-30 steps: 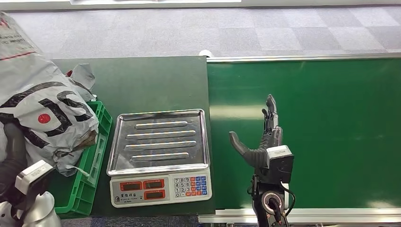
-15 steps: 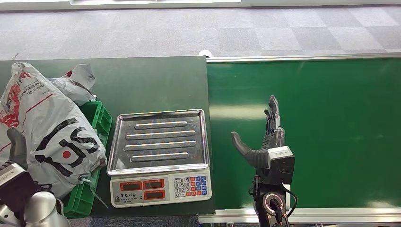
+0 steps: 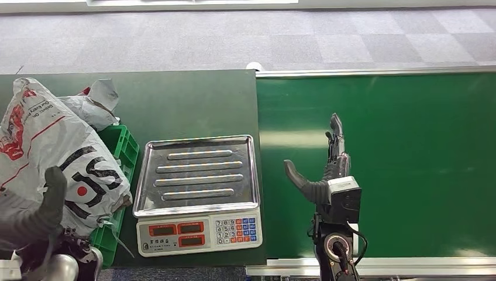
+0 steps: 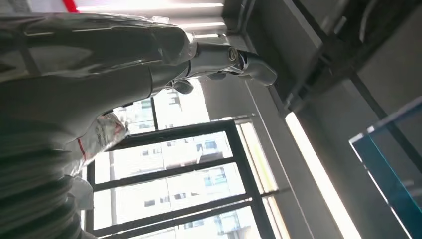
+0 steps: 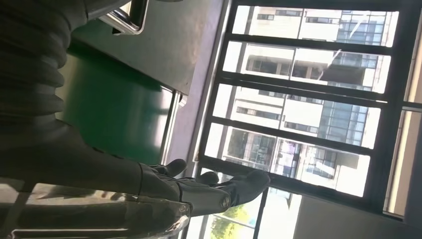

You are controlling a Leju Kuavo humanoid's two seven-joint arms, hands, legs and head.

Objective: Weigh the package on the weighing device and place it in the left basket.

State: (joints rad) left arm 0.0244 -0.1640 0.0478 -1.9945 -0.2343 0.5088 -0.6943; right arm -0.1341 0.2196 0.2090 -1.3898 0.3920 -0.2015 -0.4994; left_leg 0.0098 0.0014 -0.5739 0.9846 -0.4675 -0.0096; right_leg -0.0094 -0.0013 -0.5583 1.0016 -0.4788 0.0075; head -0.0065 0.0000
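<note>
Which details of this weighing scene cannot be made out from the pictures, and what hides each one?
- Green basket, head view: mostly covered by the grey package; its contents are hidden.
- Left hand, head view: cut off by the lower left edge, so its hold on the package is unclear.
- Scale displays, head view: digits too small to read.
- Right hand fingers, right wrist view: dark against bright windows.

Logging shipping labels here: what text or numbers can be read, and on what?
Package: large black letters, partly folded, not readable as a word; small red print near its top, too blurred.
Scale: keypad digits 0 to 9; small label under its red displays, too small; the displays show no legible reading.
</note>
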